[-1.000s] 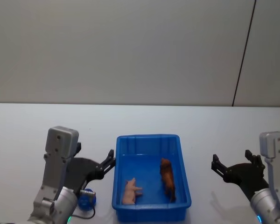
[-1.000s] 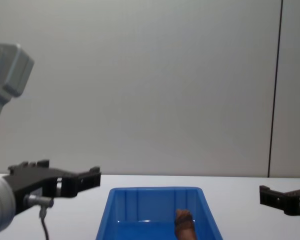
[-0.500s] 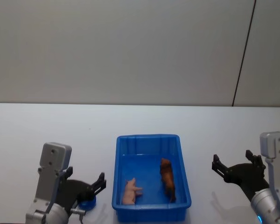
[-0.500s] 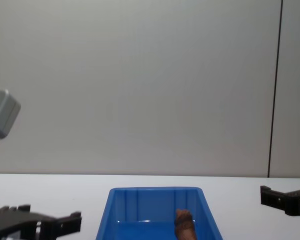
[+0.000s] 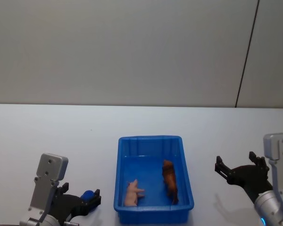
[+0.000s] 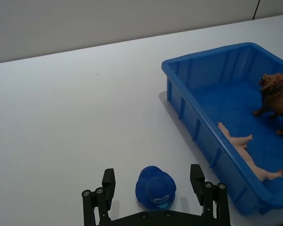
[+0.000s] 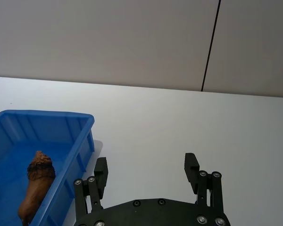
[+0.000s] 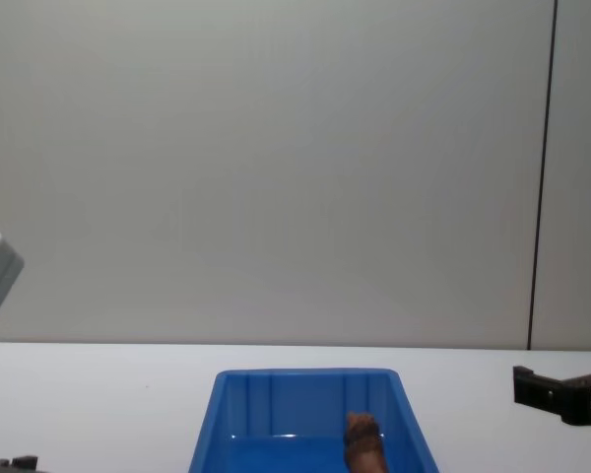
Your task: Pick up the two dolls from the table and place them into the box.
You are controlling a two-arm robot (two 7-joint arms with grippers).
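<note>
Both dolls lie inside the blue box (image 5: 151, 140): the pale pink one (image 5: 131, 193) on its side at the near left, the shaggy reddish-brown one (image 5: 170, 181) standing at the right. In the left wrist view the box (image 6: 203, 52) holds the brown doll (image 6: 276, 92) and the pink doll (image 6: 245, 150). My left gripper (image 5: 80, 200) is low at the table's near left, open (image 6: 152, 168), holding nothing. To the right of the box my right gripper (image 5: 235, 160) hovers open and empty (image 7: 146, 162). The chest view shows the box (image 8: 305, 377) and the brown doll's head (image 8: 362, 434).
A small blue cap-shaped object (image 6: 155, 188) (image 5: 87, 195) lies on the white table (image 5: 47, 136) between my left gripper's spread fingers (image 6: 108, 181), left of the box. A grey wall stands behind the table.
My left arm has dropped and drawn back toward the near-left corner, away from the box. The right arm, the box and both dolls have not moved.
</note>
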